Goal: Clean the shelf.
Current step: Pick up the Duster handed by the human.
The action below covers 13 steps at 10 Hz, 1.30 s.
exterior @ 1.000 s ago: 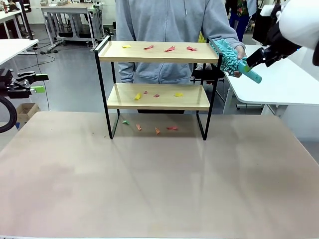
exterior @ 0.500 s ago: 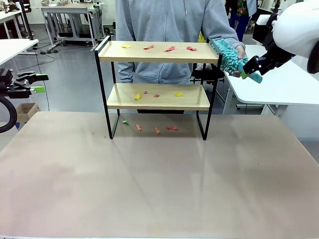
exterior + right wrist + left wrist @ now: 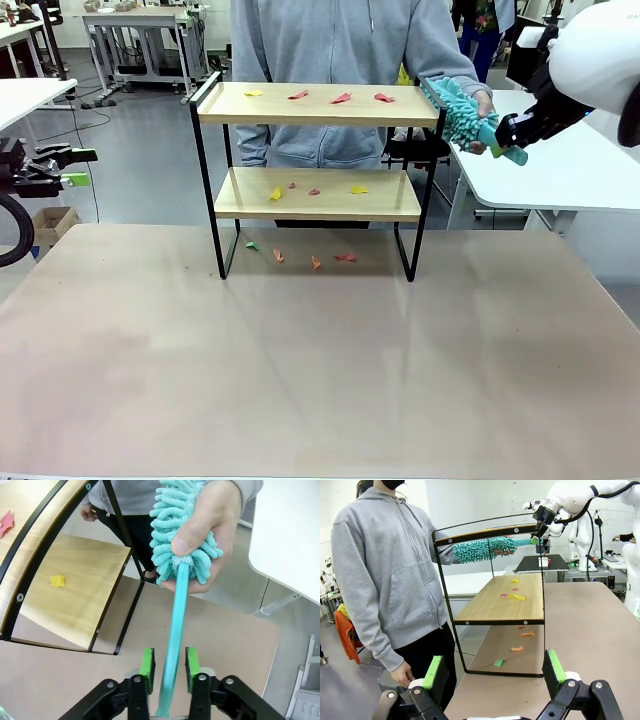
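Note:
The shelf (image 3: 320, 105) stands at the table's far side, with red and yellow paper scraps (image 3: 340, 98) on both boards and green, orange and red ones on the table beneath it. At the shelf's right end a person's hand (image 3: 210, 520) holds the fluffy head of a teal duster (image 3: 455, 110). My right gripper (image 3: 512, 135) is closing on the duster's handle (image 3: 175, 620), green pads on either side of it. In the left wrist view the duster (image 3: 480, 549) lies level with the top board. My left gripper (image 3: 493, 656) is open and holds nothing, off the table's left edge (image 3: 72, 167).
The person stands right behind the shelf (image 3: 500, 602). A white table (image 3: 560, 170) stands at the right under my right arm, another (image 3: 25, 95) at the far left. The brown table (image 3: 320, 350) spreads wide in front of the shelf.
My right gripper has come in over the duster's handle and is closing on it. The person's hand stays on the duster's head. The left arm has not moved.

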Each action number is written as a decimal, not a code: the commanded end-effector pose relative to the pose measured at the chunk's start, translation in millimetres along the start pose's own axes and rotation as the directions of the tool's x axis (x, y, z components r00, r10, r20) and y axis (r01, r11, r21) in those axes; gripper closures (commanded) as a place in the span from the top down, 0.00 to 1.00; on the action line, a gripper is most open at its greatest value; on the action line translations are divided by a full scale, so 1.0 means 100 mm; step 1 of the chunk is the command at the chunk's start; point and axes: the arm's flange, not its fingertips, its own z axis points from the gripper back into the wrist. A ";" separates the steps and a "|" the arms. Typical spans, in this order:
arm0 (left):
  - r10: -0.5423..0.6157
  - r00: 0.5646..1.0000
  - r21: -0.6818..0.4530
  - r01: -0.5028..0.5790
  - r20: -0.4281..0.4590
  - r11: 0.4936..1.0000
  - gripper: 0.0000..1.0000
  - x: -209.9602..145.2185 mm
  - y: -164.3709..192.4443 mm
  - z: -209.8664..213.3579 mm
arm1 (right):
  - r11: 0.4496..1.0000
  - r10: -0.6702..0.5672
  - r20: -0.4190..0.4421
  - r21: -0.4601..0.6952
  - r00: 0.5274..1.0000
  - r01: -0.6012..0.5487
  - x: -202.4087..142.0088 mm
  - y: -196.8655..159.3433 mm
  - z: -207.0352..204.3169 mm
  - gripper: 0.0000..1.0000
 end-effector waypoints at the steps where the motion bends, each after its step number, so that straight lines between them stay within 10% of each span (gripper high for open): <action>1: -0.005 1.000 -0.005 0.005 -0.002 1.000 1.00 0.02 -0.01 -0.01 | 0.999 -0.033 -0.027 -0.031 0.999 0.032 0.05 0.02 0.06 0.00; 13: -0.005 1.000 -0.005 0.005 -0.002 1.000 1.00 0.02 -0.01 -0.01 | 0.998 -0.049 -0.049 -0.044 0.998 0.047 0.00 0.01 0.03 0.00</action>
